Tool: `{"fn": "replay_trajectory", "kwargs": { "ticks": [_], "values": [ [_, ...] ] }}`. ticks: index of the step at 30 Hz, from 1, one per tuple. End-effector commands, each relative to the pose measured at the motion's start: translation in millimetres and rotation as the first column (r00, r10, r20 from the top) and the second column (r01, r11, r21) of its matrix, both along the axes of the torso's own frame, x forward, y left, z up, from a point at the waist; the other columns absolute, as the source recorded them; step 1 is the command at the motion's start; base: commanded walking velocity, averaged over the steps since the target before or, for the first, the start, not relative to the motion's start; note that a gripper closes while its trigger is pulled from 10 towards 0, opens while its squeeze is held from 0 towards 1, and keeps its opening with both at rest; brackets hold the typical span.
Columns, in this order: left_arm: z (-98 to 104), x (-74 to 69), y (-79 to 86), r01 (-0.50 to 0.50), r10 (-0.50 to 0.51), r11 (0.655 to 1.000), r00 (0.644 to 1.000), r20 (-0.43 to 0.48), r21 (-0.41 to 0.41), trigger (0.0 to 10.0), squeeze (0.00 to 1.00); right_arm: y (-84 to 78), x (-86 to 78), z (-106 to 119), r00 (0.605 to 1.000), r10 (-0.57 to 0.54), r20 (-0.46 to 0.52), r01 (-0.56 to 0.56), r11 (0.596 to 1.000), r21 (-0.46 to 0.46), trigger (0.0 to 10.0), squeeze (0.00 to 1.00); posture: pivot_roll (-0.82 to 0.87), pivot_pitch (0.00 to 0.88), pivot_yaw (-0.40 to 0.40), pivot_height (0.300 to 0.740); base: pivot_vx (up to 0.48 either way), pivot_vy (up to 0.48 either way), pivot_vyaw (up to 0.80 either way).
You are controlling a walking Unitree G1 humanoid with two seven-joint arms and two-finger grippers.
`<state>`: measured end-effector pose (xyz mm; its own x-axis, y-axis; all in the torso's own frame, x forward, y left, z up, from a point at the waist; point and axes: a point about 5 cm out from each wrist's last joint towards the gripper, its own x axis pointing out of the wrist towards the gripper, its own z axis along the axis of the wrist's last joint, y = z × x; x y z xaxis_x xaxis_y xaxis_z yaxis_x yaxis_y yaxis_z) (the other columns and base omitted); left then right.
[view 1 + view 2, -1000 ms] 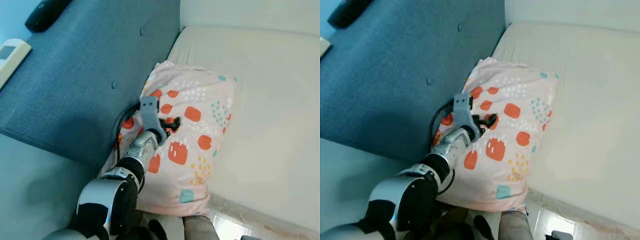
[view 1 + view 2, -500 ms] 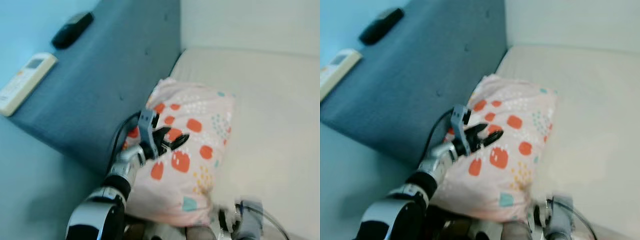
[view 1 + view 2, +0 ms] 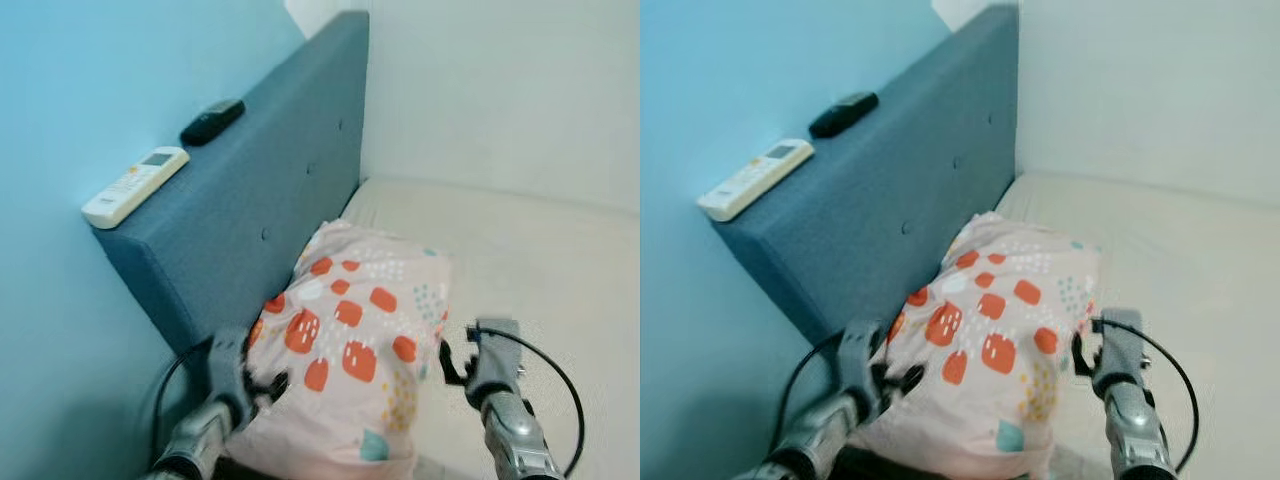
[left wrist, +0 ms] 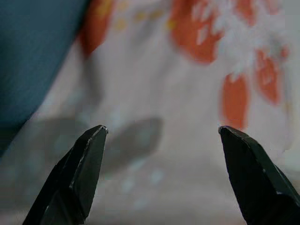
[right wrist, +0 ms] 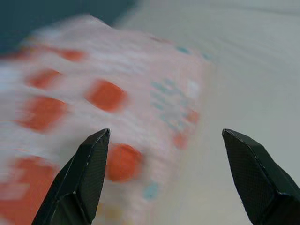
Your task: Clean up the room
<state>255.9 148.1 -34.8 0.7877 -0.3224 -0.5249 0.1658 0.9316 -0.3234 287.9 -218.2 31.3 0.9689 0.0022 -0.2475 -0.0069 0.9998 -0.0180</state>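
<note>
Pink pillow [image 3: 350, 370] btwn left end effector [image 3: 262, 385] & right end effector [image 3: 447, 362] | both fingers apart

Blue padded headboard [image 3: 270, 190] seen running along light blue wall [image 3: 90, 90], buttons dotted across its face. White remote [image 3: 135, 186] laid flat on headboard's top edge, small screen at far end. Black remote [image 3: 211, 121] laid farther along same edge, right next to white one. Cream mattress [image 3: 540, 250] spread at headboard's foot, bare surface reaching to pale wall [image 3: 500, 90] behind.
</note>
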Motion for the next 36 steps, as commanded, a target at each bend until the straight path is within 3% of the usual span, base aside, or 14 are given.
{"fn": "replay_trajectory", "kwargs": {
  "ticks": [1, 2, 3, 4, 7, 9, 14, 16, 21, 24, 28, 36],
  "values": [
    [-16.4, -20.2, 13.5, -0.052, 0.057, 0.997, 0.993, -0.101, 0.056, 10.0, 0.0, 33.8, 1.2, -2.1, 0.978, 0.208, 0.003, -0.208, 0.977, 0.053, 10.0, 0.0, -0.17, 0.0, 0.048, 0.74, 0.0, 0.0, 0.0],
    [-23.8, -31.0, 20.7, -0.084, 0.096, 0.993, 0.985, -0.143, 0.088, 10.0, 0.0, 54.0, 1.7, -1.0, 0.942, 0.334, 0.013, -0.334, 0.94, 0.072, 10.0, 0.0, -0.16, 0.0, 0.044, 0.74, 0.0, 0.0, 0.0],
    [-23.8, -31.0, 20.7, -0.084, 0.096, 0.993, 0.985, -0.143, 0.088, 10.0, 0.0, 54.0, 1.7, -1.0, 0.942, 0.334, 0.013, -0.334, 0.94, 0.072, 10.0, 0.0, -0.16, 0.0, 0.044, 0.74, 0.0, 0.0, 0.0],
    [-30.1, -40.9, 25.7, -0.114, 0.132, 0.988, 0.975, -0.178, 0.108, 10.0, 0.0, 68.9, 0.2, -2.9, 0.903, 0.429, 0.002, -0.428, 0.901, 0.07, 10.0, 0.0, -0.15, 0.0, 0.039, 0.74, 0.0, 0.0, 0.45],
    [-36.9, -52.7, 30.8, -0.144, 0.17, 0.981, 0.961, -0.217, 0.132, 10.0, 0.0, 79.9, -1.9, -6.2, 0.87, 0.493, -0.021, -0.491, 0.869, 0.051, 10.0, 0.0, -0.15, 0.0, 0.035, 0.74, 0.0, 0.0, 0.68],
    [-48.1, -74.4, 37.4, -0.189, 0.23, 0.968, 0.931, -0.283, 0.165, 10.0, 0.0, 88.6, -5.5, -14.6, 0.841, 0.536, -0.073, -0.536, 0.844, 0.029, 10.0, 0.0, -0.14, 0.0, 0.032, 0.74, 0.0, 0.0, 0.8],
    [-56.9, -92.8, 39.8, -0.195, 0.259, 0.958, 0.903, -0.344, 0.209, 10.0, 0.0, 83.0, -8.0, -25.3, 0.844, 0.515, -0.151, -0.523, 0.852, -0.017, 10.0, 0.0, -0.14, 0.0, 0.032, 0.74, 0.0, 0.0, 0.8],
    [-61.0, -102.2, 40.5, -0.174, 0.254, 0.957, 0.891, -0.376, 0.233, 10.0, 0.0, 73.4, -8.8, -31.3, 0.856, 0.473, -0.211, -0.496, 0.865, -0.077, 10.0, 0.0, -0.15, 0.0, 0.033, 0.74, 0.0, 0.0, 0.8],
    [-63.4, -107.0, 39.8, -0.145, 0.243, 0.955, 0.884, -0.398, 0.26, 10.0, 0.0, 60.5, -7.6, -34.3, 0.877, 0.405, -0.257, -0.45, 0.881, -0.148, 10.0, 0.0, -0.15, 0.0, 0.032, 0.74, -0.049, 0.0, 0.64],
    [-63.7, -106.7, 37.8, -0.135, 0.238, 0.954, 0.884, -0.402, 0.268, 10.0, 0.0, 55.2, -8.6, -36.4, 0.868, 0.4, -0.293, -0.461, 0.869, -0.181, 10.0, 0.0, -0.15, 0.0, 0.031, 0.74, -0.364, 0.0, 0.0],
    [-63.1, -104.1, 33.7, -0.127, 0.229, 0.955, 0.889, -0.397, 0.267, 10.0, 0.0, 53.3, -10.9, -39.8, 0.85, 0.411, -0.329, -0.491, 0.845, -0.211, 10.0, 0.0, -0.14, 0.0, 0.026, 0.74, -0.451, 0.0, 0.0],
    [-63.3, -103.7, 30.8, -0.113, 0.216, 0.957, 0.891, -0.398, 0.267, 10.0, 0.0, 53.9, -11.6, -43.4, 0.844, 0.403, -0.355, -0.496, 0.837, -0.23, 10.0, 0.0, -0.14, 0.0, 0.025, 0.74, -0.48, 0.0, 0.0]
  ]
}}
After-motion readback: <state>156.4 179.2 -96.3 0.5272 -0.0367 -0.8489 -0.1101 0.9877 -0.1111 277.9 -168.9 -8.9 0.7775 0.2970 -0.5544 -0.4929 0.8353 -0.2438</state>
